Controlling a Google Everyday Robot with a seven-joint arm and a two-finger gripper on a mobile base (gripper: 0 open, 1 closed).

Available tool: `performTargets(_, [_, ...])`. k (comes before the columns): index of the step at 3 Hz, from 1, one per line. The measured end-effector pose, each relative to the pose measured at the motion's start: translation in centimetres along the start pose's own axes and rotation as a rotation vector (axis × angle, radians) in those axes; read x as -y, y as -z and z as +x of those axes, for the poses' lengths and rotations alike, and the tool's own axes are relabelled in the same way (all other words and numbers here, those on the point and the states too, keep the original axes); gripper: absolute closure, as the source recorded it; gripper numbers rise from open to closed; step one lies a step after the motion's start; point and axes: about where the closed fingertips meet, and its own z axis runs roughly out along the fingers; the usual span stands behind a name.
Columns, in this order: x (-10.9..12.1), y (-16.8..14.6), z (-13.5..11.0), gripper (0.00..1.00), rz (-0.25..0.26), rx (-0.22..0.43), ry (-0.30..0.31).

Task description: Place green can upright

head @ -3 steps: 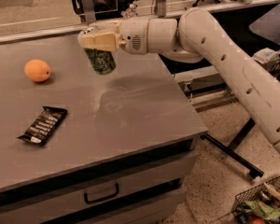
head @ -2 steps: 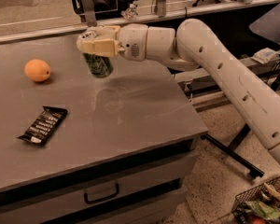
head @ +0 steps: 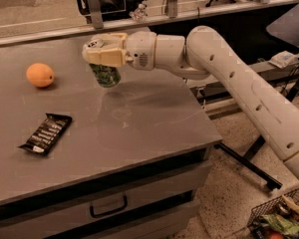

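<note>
My gripper (head: pixel 102 59) reaches in from the right over the back middle of the grey table (head: pixel 139 128). It is shut on the green can (head: pixel 105 75), a small green mottled can that is held upright below the cream fingers (head: pixel 105 57). The can's top shows between the gripper's fingers. I cannot tell whether its bottom touches the tabletop.
An orange fruit (head: pixel 40 74) lies at the table's back left. A black snack bar wrapper (head: pixel 46 133) lies front left. A drawer handle (head: pixel 107 206) shows under the table's front edge. A wire basket (head: pixel 279 218) stands on the floor at lower right.
My gripper has moved slightly left with the can and lowered it a little toward the tabletop. The fruit and the wrapper have not moved.
</note>
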Motion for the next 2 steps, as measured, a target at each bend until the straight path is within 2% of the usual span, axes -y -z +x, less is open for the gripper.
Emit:
performTargets(1, [0.04,0.19,0.81,0.86,0.001,-0.01,0.001])
performTargets(2, [0.14,0.31,1.73,0.55,0.004,-0.019,-0.019])
